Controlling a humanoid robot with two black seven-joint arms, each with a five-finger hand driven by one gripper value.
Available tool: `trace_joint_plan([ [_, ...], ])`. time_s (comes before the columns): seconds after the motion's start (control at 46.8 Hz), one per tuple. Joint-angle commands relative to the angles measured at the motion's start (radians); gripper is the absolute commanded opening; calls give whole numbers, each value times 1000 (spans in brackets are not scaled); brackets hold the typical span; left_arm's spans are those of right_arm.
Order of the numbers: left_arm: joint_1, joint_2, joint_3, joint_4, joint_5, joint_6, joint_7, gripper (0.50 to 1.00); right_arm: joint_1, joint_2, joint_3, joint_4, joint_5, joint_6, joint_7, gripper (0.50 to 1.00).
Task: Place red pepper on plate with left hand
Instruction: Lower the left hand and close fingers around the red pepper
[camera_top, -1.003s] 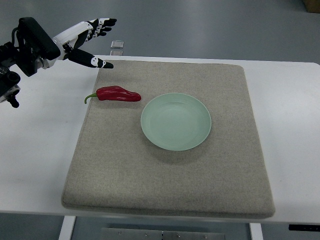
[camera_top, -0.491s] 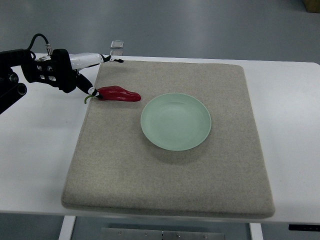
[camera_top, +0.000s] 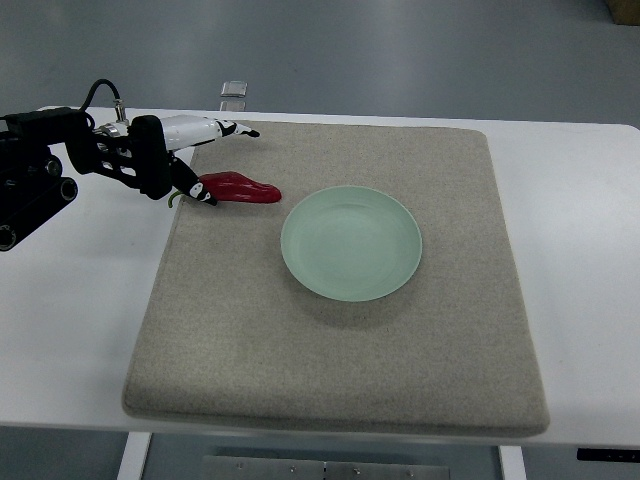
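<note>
A red pepper (camera_top: 242, 188) with a green stem lies on the beige mat (camera_top: 340, 340), just left of the pale green plate (camera_top: 351, 243). My left hand (camera_top: 212, 160) reaches in from the left edge and sits over the pepper's stem end. Its fingers (camera_top: 220, 128) stretch out behind the pepper while the thumb (camera_top: 195, 190) touches the stem end in front. The fingers are spread and not closed on the pepper. The plate holds nothing. My right arm does not show.
The mat covers most of a white table (camera_top: 580, 260). A small clear object (camera_top: 234, 93) lies at the table's far edge behind the hand. Grey floor lies beyond the table.
My left hand dropped from above the table's far left corner, reaching the pepper's stem end. The pepper and plate have not moved.
</note>
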Motion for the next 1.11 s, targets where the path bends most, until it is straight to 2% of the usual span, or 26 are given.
trace_joint_plan([
  [0.0,0,-3,25,2,0,28,0,986,1,0,0,0,0,0,0,928],
  [0.278,0,-21,40,43,0,48,1,969,-1,0,0,0,0,0,0,928],
  [0.406,2,-24,40,51,0,48,1,898,1,0,0,0,0,0,0,928],
  [0.47,2,-24,40,52,0,48,1,887,-1,0,0,0,0,0,0,928],
  [0.534,2,-24,40,52,0,48,1,827,-1,0,0,0,0,0,0,928],
  [1.089,8,-35,62,51,-2,48,1,816,-1,0,0,0,0,0,0,928],
])
